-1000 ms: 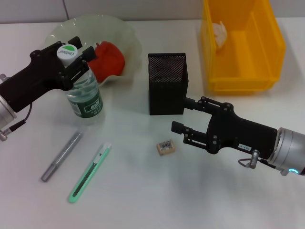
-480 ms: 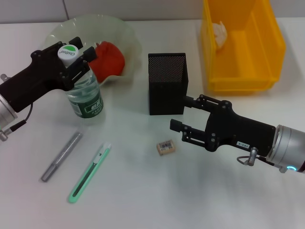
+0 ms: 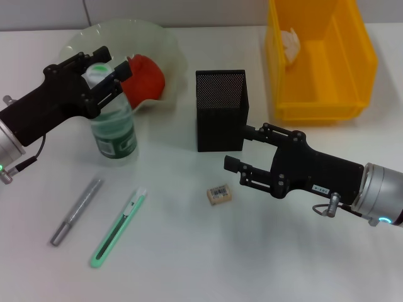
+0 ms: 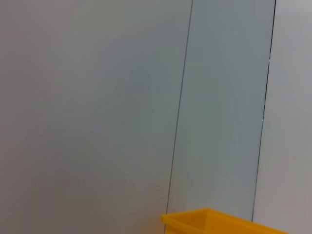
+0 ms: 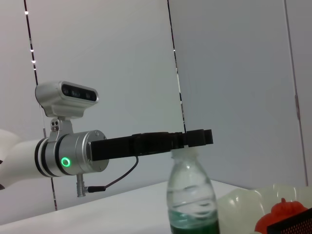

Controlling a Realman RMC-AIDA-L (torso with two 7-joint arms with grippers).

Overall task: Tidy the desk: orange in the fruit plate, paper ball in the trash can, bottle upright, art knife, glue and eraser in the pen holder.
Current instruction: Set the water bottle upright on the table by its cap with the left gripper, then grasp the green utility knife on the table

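1. Open desk (image 3: 252, 264) in front of you; yellow trash can (image 3: 352, 94) hugs the far right edge.
2. Left gripper (image 3: 101, 69) fingers open, straddling the upright bottle (image 3: 113, 129) cap, beside the plate (image 3: 157, 38).
3. Right gripper (image 3: 239, 151) open, empty, eraser (image 3: 219, 194) just beside.
4. One each: orange (image 3: 143, 77), art knife (image 3: 118, 228), glue (image 3: 76, 211), pen holder (image 3: 220, 110).

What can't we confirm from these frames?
- Bottle cap: head view, left gripper covers it; whether the fingers grip the neck is unclear.
- Pen holder contents: head view, dark mesh walls hide the inside.
- Eraser label: too small to read.
- Orange: partly behind the left gripper.
- Left wrist view: only wall and a corner of the yellow bin; no desk items.
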